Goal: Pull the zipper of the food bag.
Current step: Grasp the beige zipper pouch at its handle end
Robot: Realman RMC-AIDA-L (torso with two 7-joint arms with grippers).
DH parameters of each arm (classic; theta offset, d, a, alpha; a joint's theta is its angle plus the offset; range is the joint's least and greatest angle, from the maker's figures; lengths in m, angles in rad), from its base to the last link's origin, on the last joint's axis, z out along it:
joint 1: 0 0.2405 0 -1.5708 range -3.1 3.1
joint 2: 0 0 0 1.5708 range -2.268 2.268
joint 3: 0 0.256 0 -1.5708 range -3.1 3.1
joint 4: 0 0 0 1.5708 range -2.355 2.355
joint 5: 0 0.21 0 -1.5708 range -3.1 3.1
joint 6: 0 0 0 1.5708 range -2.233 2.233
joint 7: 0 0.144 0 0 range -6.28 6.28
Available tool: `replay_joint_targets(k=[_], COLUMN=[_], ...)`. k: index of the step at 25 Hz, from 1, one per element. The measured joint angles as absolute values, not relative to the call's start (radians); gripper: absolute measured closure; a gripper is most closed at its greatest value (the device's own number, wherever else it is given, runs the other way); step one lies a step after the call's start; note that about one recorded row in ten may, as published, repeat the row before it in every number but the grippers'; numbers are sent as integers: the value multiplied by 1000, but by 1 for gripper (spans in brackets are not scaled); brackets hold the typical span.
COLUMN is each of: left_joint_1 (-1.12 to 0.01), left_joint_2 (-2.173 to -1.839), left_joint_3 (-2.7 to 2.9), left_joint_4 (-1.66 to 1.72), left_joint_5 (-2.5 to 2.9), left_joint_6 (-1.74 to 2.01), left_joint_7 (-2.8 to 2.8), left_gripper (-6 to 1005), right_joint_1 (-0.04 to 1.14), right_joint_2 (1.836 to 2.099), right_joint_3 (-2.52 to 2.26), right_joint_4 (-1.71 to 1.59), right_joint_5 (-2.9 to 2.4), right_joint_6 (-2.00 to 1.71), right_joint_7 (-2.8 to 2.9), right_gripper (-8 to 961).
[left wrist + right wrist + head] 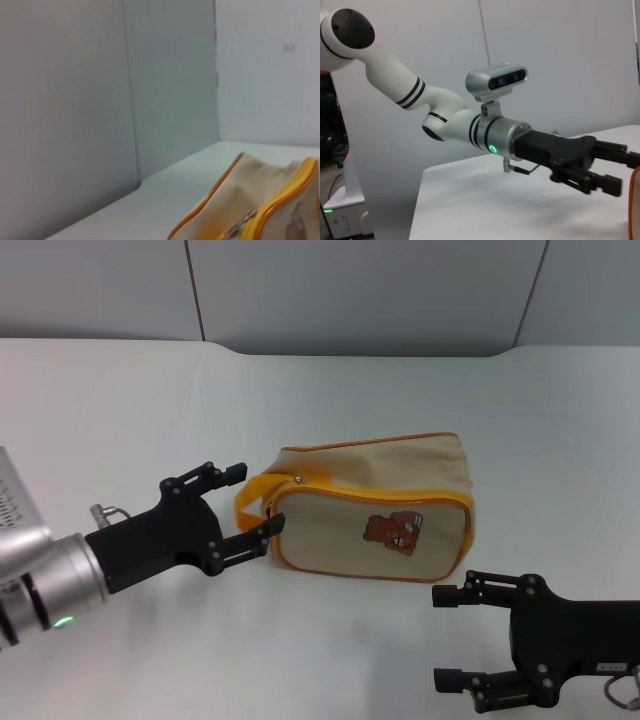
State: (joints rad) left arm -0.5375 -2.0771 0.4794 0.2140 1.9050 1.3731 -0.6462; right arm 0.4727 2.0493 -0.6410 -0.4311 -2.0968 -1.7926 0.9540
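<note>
The beige food bag [372,512] with orange piping and a brown bear patch [396,532] lies on the white table. Its orange zipper [400,496] runs along the top edge, with the tiny silver pull tab [299,480] at the bag's left end. In the left wrist view the zipper [286,196] and tab [241,222] show close up. My left gripper [250,502] is open at the bag's left end, its fingers either side of the orange loop strap [252,498]. My right gripper [442,637] is open and empty, in front of the bag's right end and apart from it.
The white table [120,400] stretches around the bag, with grey wall panels [360,290] behind it. The right wrist view shows my left arm and its open gripper [627,170], with an orange edge of the bag [635,200] beside it.
</note>
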Motion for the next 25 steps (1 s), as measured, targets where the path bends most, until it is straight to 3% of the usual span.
replay_joint_targets(k=[11, 17, 25], left_joint_1=[-570, -570, -574], left_joint_2=[-2080, -2080, -2080], left_joint_3=[504, 511, 511], left_joint_4=[160, 154, 153], left_joint_5=[1911, 1911, 1911], left_joint_6=[1329, 1331, 1333], left_joint_7=[-580, -566, -566], left_gripper=[220, 415, 829], right_joint_1=[470, 466, 465], right_joint_2=[2051, 2051, 2051], right_joint_3=[-640, -627, -625], right_joint_4=[-431, -431, -431], right_joint_5=[-2097, -2097, -2095], right_joint_6=[-1790, -1790, -1792], right_joint_7=[954, 954, 954], right_gripper=[151, 156, 162])
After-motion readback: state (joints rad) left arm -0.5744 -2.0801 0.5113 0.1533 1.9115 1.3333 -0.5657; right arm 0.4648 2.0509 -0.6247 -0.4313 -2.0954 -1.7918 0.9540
